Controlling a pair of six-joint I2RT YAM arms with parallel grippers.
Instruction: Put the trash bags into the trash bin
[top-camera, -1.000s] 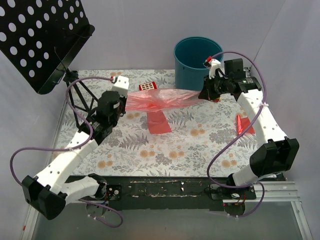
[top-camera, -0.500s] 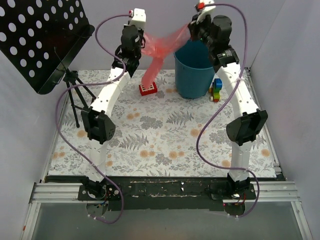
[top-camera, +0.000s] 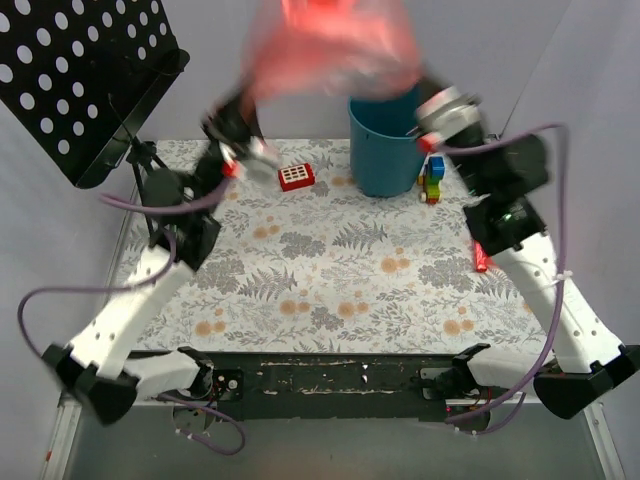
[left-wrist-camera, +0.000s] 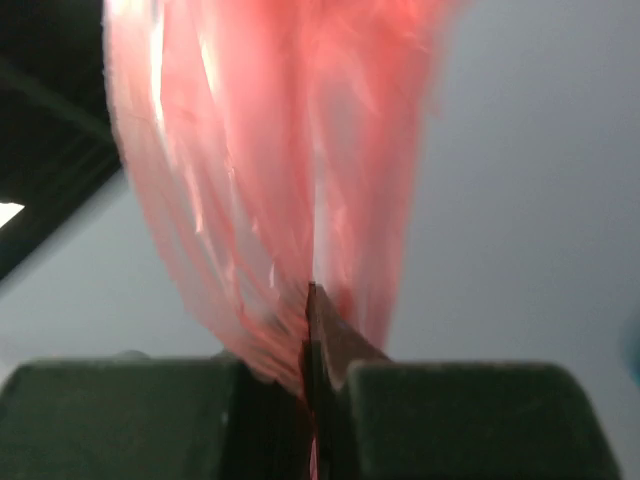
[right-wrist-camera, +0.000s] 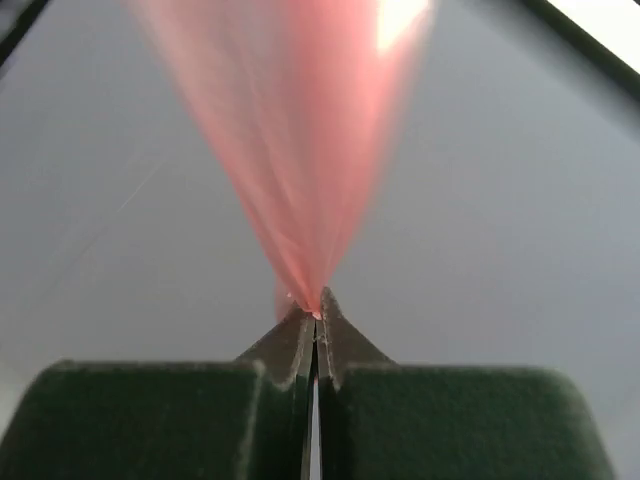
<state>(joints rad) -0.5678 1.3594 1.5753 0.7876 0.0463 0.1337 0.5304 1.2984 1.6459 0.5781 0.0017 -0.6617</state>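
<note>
- The left end effector (left-wrist-camera: 311, 300) is clamped shut on a pinch of the trash bag (top-camera: 335, 45). Red-pink film fans up from the closed tips in the left wrist view.
- The trash bag is held in the air between both arms, high in the overhead view. It sits above and partly left of the trash bin (top-camera: 385, 150), not inside it.
- The right end effector (right-wrist-camera: 318, 305) is likewise closed on a narrow gather of the film.
- The step in hand is judged to be swinging the bag up through the air to shake it open. The film should then be centred over the rim, and the two pinch points brought closer together so the slack hangs into the opening rather than draping over the wall.
- Release is best made only once most of the film is below the rim. Thin, floppy film is likely to snag on the rim or spill out.
- In the overhead view the left end effector is motion-blurred, so its tips cannot be made out there.
- The bag is blurred and cut off by the top edge, so its full extent, and whether one bag or several is held, cannot be told.
- The bin's inside is hidden by the film and the right arm.
- A red item (top-camera: 482, 255) on the worktop (top-camera: 330, 270) is partly covered by the right arm and cannot be identified.
</note>
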